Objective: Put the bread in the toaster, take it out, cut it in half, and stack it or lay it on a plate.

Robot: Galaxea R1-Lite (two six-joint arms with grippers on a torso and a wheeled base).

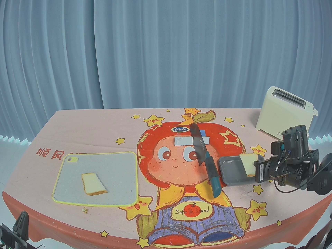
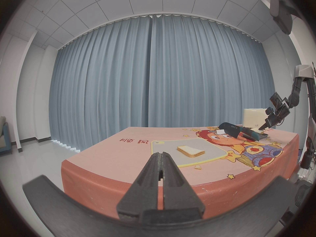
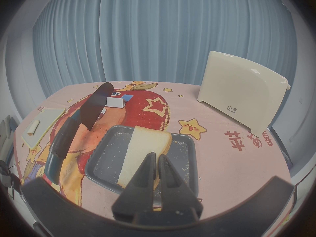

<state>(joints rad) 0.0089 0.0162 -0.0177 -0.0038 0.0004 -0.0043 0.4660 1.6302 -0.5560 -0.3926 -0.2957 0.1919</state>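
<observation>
Over the grey plate (image 1: pixel 231 172), right gripper (image 3: pixel 156 155) tilted down, clamped on bread half (image 3: pixel 143 145); left gripper (image 2: pixel 161 155) together.

Head: we look down on the pink cartoon-printed tablecloth (image 1: pixel 97 135). Left wrist: forward from its front left corner. Right wrist: close over its right. All share the black-bladed knife (image 1: pixel 204 154).

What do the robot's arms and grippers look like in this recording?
Both are matte black. The right arm has blocky links, a cylindrical housing on top near the wrist, thin black cables looping beneath it, and a white printed label on its side. The right gripper and left gripper have wedge-shaped jaws that taper to a point, each with a triangular recess.
</observation>
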